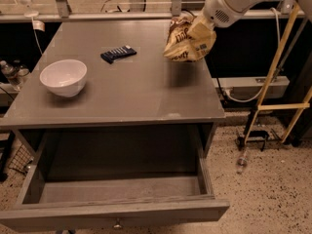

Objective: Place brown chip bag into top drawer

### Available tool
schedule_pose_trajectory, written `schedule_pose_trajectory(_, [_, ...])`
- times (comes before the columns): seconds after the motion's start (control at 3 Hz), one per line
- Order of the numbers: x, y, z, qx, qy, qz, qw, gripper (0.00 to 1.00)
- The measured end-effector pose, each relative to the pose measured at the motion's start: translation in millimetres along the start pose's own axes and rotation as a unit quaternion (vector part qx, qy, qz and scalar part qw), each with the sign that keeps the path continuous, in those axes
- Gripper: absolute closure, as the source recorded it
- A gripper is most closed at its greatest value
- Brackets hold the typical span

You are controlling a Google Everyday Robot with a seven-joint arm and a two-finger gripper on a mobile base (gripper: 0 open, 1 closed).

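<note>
The brown chip bag (187, 39) hangs crumpled in the air above the table's far right part, mostly pale yellow with dark brown print near its top. My gripper (199, 24) is shut on its top, at the end of the white arm coming in from the upper right; the bag hides the fingers. The top drawer (119, 213) is pulled wide open below the table's front edge. Its grey inside holds nothing and a small knob shows on its front panel.
A white bowl (64, 77) stands at the table's left. A small dark blue bar (118, 53) lies at the far middle. The grey table (141, 96) has its right edge just under the bag. A yellow frame (275, 82) and cables stand on the floor at right.
</note>
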State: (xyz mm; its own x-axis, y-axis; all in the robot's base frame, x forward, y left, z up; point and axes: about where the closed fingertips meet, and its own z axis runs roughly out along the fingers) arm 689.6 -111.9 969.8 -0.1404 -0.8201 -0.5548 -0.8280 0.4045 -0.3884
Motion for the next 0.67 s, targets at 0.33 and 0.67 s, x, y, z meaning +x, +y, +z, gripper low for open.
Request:
schedule_pose_trajectory(0.33, [0,0,0,0.000,0.000,0.000,1.0000,1.00])
schedule_pose_trajectory(0.67, [-5,13,-8,-0.027,-0.009,-0.041,0.9988,1.00])
